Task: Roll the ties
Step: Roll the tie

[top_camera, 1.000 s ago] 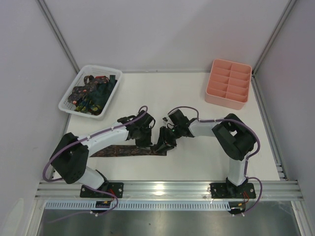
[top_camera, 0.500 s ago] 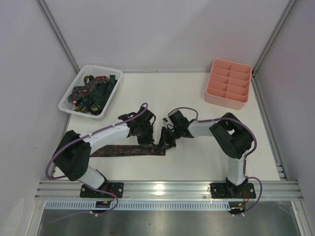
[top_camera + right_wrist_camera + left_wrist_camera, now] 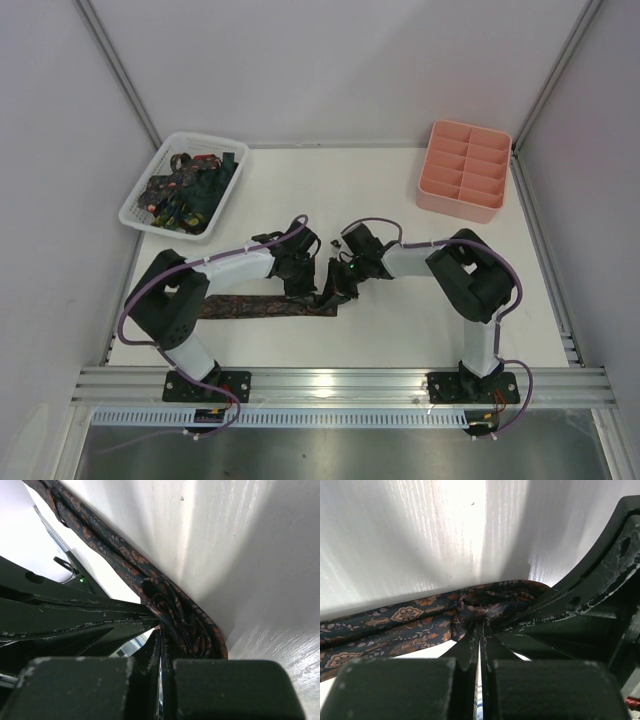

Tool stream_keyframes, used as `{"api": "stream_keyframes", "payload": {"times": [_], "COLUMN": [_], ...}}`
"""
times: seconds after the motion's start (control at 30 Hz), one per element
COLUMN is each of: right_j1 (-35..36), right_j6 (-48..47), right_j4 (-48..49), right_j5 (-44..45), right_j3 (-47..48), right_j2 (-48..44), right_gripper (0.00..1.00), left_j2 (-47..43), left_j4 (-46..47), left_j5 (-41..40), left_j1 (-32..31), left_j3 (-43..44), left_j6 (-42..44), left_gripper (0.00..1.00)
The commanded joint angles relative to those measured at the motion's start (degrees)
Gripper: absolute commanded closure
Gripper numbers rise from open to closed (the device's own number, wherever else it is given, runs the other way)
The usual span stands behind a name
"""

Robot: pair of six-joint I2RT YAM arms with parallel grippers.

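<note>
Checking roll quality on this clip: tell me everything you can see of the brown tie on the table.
The tie is a long, narrow strip of dark brown fabric with a fine reddish-orange floral pattern. Most of it lies flat on the white table, running left to right in front of the arms. Its right end is gathered into a small loose coil. The left gripper and right gripper are both shut and pinch that coiled end from opposite sides.

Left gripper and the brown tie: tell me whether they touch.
Touching. The left wrist view shows the shut left gripper pinching the brown tie, fabric puckered at its tips.
</note>
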Motion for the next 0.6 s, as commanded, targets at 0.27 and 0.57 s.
{"api": "stream_keyframes", "payload": {"times": [0.27, 0.57], "right_j1": [-0.91, -1.62], "right_j6": [-8.40, -6.65], "right_j4": [-16.24, -10.99], "right_j5": [4.73, 3.68], "right_j3": [6.72, -0.56], "right_j2": [-6.15, -2.82], "right_gripper": [0.97, 0.97], "left_j2": [2.14, 1.70], "left_j4": [1.75, 1.05], "left_j5": [-1.43, -1.60], "left_j1": [1.08, 1.08], "left_j3": [-2.68, -2.95], "left_j6": [0.38, 0.56], "left_gripper": [1.00, 1.00]}}
